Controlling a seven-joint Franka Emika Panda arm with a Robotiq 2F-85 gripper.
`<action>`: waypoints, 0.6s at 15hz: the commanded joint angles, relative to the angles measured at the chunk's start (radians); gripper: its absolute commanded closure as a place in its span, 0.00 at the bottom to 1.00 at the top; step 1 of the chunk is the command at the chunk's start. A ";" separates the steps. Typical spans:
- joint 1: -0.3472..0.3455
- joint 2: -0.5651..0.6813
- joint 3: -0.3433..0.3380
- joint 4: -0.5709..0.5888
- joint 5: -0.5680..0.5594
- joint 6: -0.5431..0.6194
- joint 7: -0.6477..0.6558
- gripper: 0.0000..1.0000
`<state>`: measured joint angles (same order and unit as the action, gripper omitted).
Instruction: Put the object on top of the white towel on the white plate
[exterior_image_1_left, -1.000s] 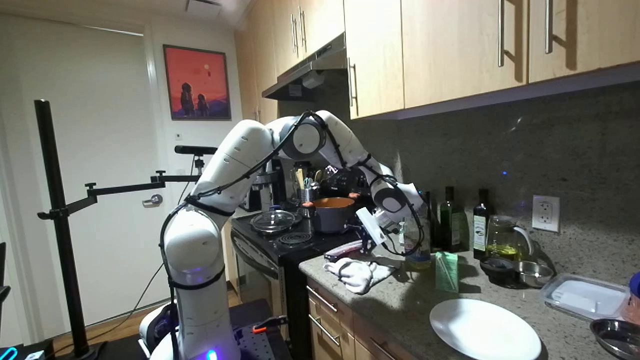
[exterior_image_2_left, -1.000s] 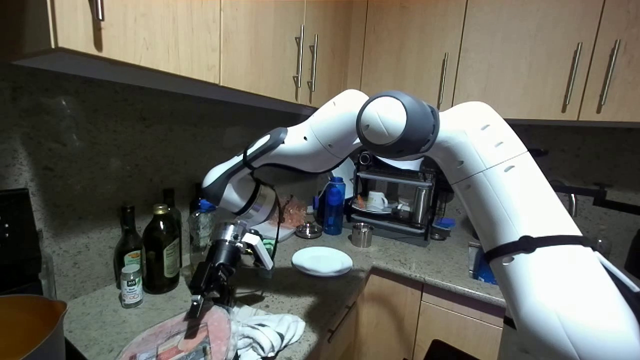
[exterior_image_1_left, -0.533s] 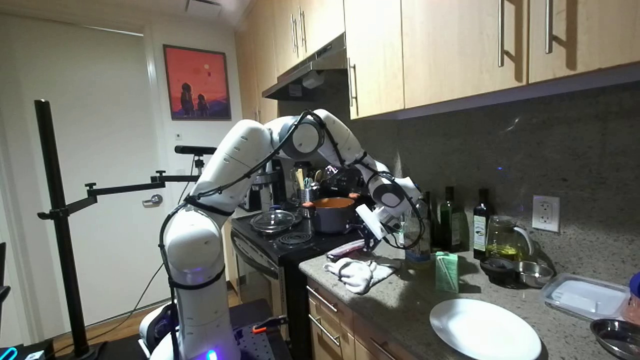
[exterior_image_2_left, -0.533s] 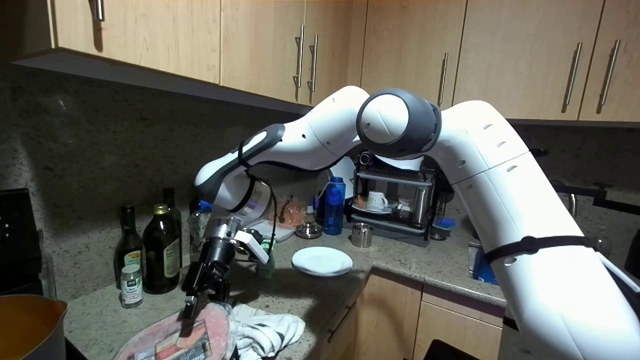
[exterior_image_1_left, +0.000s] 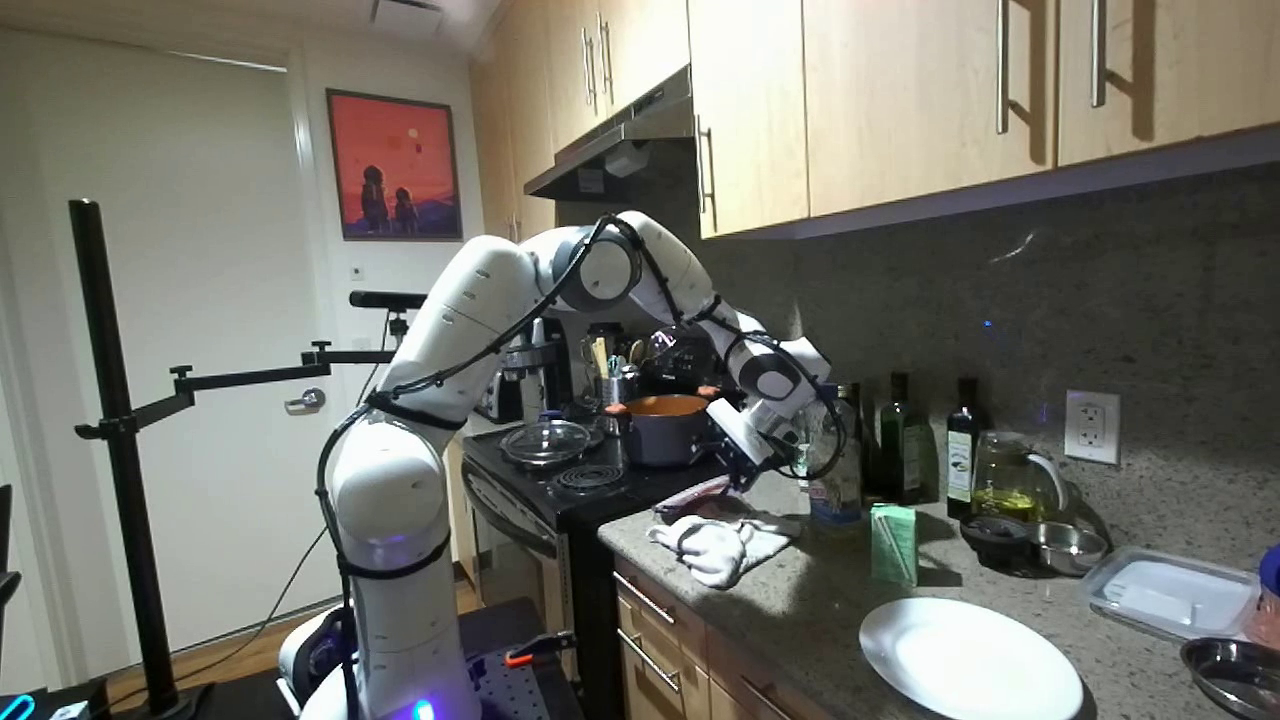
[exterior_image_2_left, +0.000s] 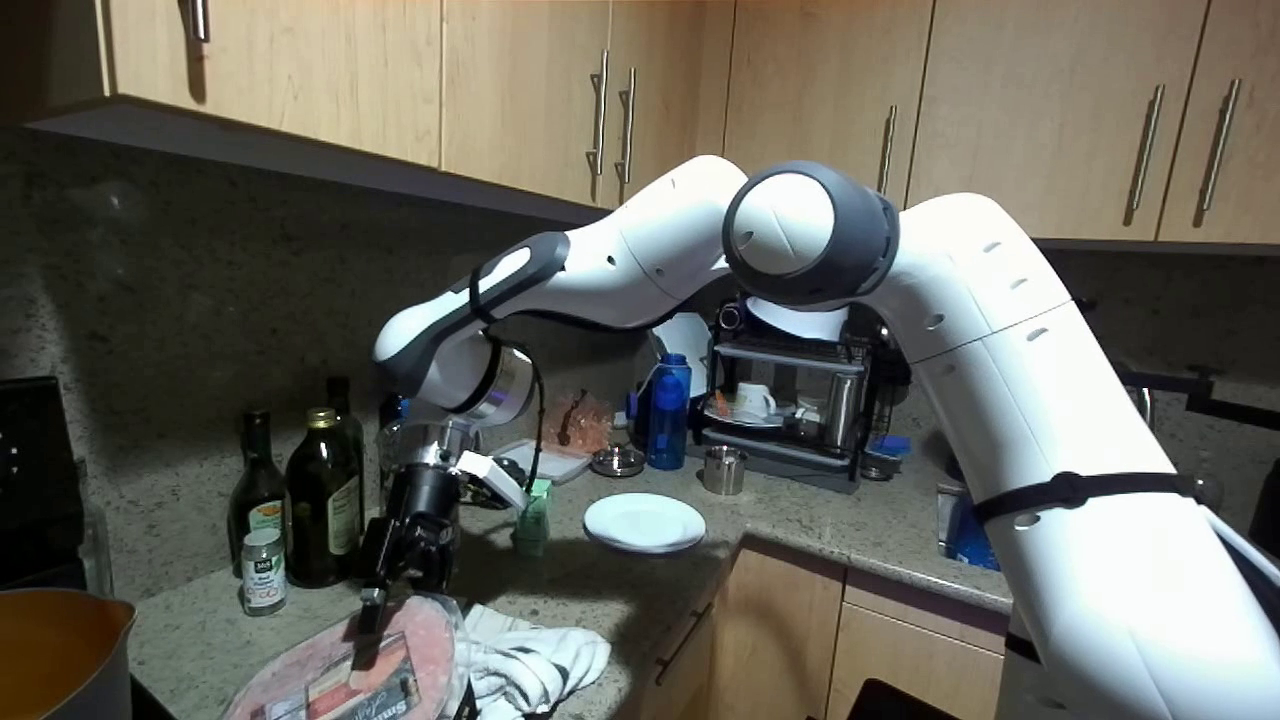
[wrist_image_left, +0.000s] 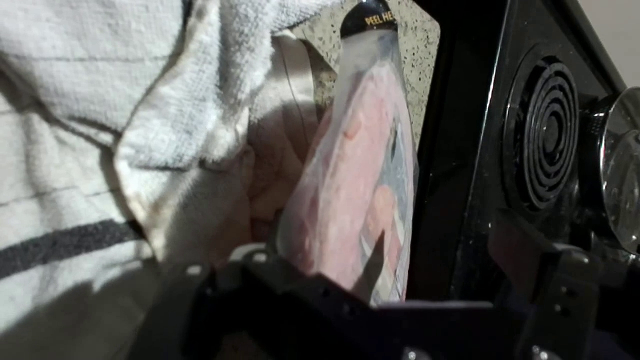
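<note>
Claw (wrist_image_left: 384, 252), mine, wide-spread, empty, astride package (wrist_image_left: 357, 155), in an exterior view towel (exterior_image_2_left: 548, 660) at its three o'clock, plate (exterior_image_2_left: 645, 521) at two

"PEEL HE" shows on the black tab (wrist_image_left: 368, 21) of the pink package (wrist_image_left: 352, 165), "365" on the jar (exterior_image_2_left: 263, 574).

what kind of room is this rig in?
A kitchen, probably in a home: there's a coil-burner stove, a range hood above it, and a loaded dish rack.
</note>
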<state>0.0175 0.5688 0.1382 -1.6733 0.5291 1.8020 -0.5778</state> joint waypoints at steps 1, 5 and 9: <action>0.001 -0.039 0.022 -0.019 -0.034 0.012 0.043 0.29; 0.002 -0.051 0.027 -0.018 -0.043 0.012 0.044 0.60; 0.004 -0.061 0.028 -0.018 -0.043 0.008 0.044 0.90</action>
<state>0.0207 0.5431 0.1489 -1.6733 0.5066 1.8020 -0.5763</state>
